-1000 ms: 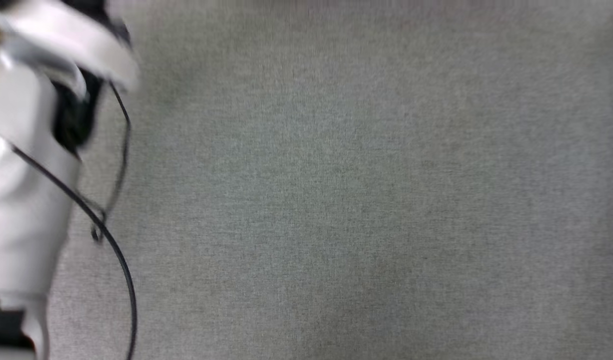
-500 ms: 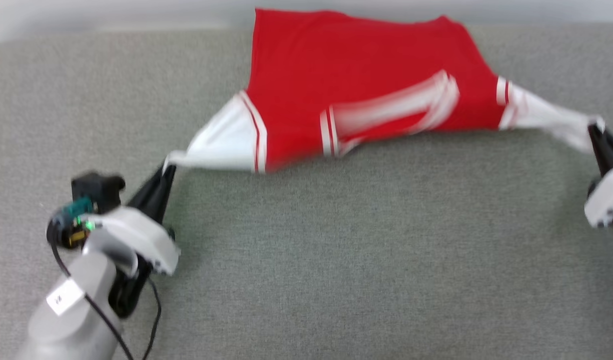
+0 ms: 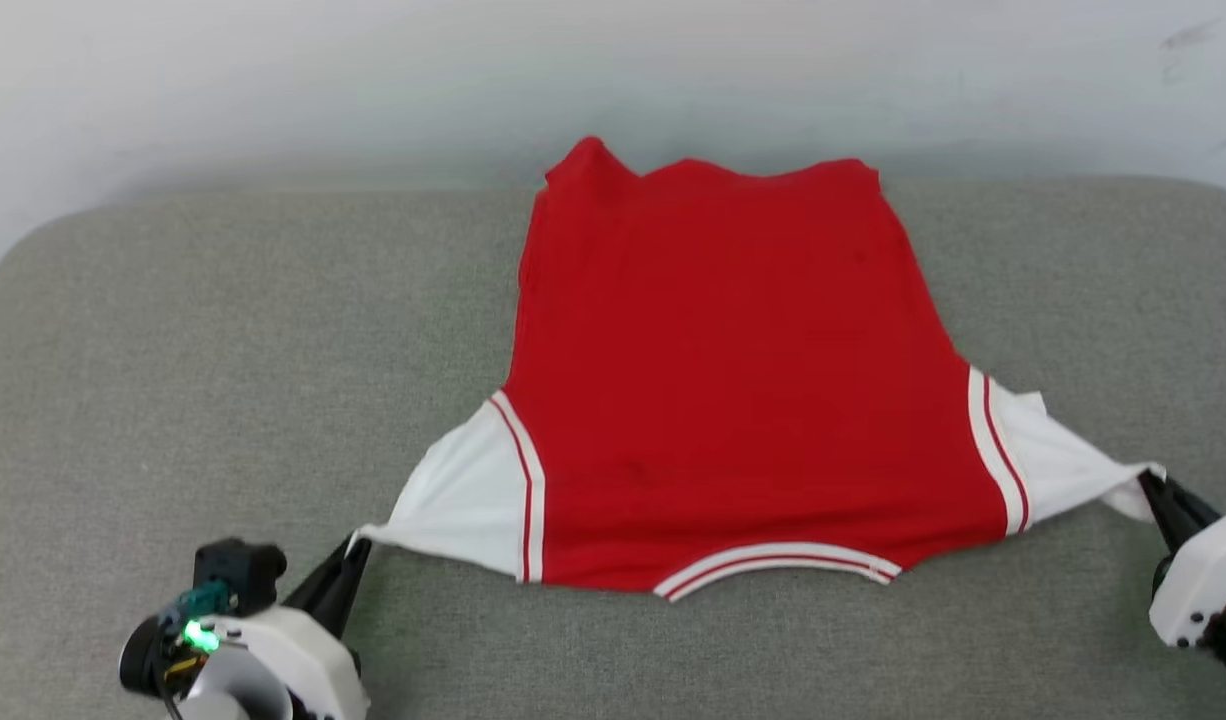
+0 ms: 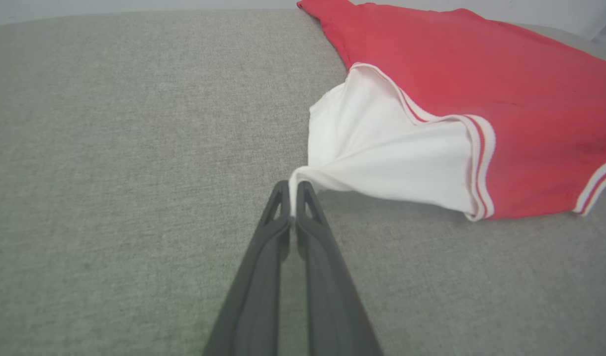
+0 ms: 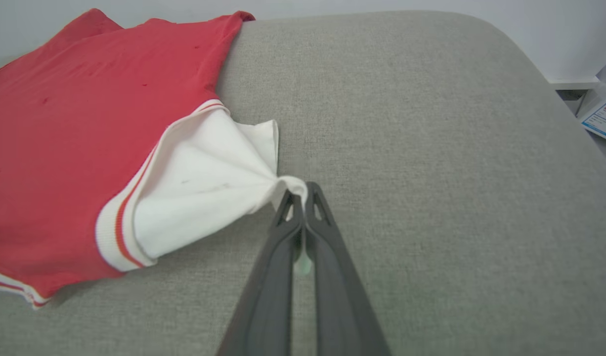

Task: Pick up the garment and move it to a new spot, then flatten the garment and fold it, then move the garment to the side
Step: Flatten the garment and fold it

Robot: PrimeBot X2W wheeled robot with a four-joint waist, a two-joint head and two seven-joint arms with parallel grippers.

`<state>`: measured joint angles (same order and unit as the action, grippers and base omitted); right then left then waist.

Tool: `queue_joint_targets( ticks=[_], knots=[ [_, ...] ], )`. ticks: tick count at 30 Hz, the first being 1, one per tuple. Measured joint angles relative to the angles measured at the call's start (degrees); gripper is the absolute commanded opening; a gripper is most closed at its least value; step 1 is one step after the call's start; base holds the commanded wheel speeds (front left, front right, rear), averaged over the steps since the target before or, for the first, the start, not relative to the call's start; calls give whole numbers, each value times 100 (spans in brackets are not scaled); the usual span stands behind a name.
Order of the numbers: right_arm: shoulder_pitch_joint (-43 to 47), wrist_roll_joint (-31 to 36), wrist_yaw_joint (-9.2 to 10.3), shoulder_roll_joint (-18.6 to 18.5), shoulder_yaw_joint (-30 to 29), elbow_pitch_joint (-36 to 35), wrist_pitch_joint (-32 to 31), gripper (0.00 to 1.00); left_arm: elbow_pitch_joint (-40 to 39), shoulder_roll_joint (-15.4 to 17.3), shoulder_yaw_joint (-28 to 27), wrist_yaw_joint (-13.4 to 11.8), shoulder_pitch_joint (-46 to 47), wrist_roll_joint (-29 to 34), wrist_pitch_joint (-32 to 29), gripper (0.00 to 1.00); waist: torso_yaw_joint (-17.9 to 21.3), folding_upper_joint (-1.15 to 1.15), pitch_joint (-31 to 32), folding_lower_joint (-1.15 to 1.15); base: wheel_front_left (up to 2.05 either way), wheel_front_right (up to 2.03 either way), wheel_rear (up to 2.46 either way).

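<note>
The garment (image 3: 733, 380), a red shirt with white short sleeves and striped trim, lies spread on the grey cushioned surface (image 3: 223, 330), plain red side up, neck trim toward me. My left gripper (image 3: 358, 548) is shut on the tip of the left white sleeve (image 4: 382, 153), pulled taut. At the lower right, my right gripper (image 3: 1145, 482) is shut on the tip of the right white sleeve (image 5: 204, 183). In the left wrist view the left gripper (image 4: 293, 190) pinches white cloth between its fingers; in the right wrist view the right gripper (image 5: 299, 192) does the same. No lettering shows.
A pale wall (image 3: 373, 80) rises behind the surface's far edge, where the shirt's hem lies. The surface's rounded right corner (image 5: 520, 59) drops off to a floor with a paper (image 5: 604, 116). Bare grey fabric lies on both sides of the shirt.
The head camera has tilted up from bare fabric to the whole shirt. The garment, half a second ago rumpled and lifted between the grippers, now lies flat and stretched by both sleeves.
</note>
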<state>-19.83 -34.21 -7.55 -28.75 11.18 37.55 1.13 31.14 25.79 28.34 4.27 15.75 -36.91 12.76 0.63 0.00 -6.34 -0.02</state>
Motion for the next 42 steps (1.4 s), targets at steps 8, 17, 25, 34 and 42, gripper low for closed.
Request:
queue_joint_targets(
  ticks=[8,17,25,34,42],
  knots=[
    [771,-468,0,-254,136,-414,-524,0,-680,331,94,-92,-827,-181,-468,0,39,0,447,0,0,0,0],
    [1909,-981,1,-613,-70,-1477,-1546,0,-1902,781,298,-198,-1601,-388,-1283,0,25,0,487,0,0,0,0],
    [2338,-865,2,-736,-604,-2185,-2308,100,-2675,1004,265,-433,-1708,-415,-1590,0,4,0,316,2,0,0,0],
    [1714,-564,4,-828,-1132,-3166,-3896,100,-3572,1159,315,-470,-1430,-466,-2154,0,-130,0,-174,2,0,0,0],
    [-359,-391,4,-319,-1703,-3638,-6111,100,-4350,1261,346,-397,-824,-391,-2615,0,-370,0,-1091,3,0,0,0]
  ],
)
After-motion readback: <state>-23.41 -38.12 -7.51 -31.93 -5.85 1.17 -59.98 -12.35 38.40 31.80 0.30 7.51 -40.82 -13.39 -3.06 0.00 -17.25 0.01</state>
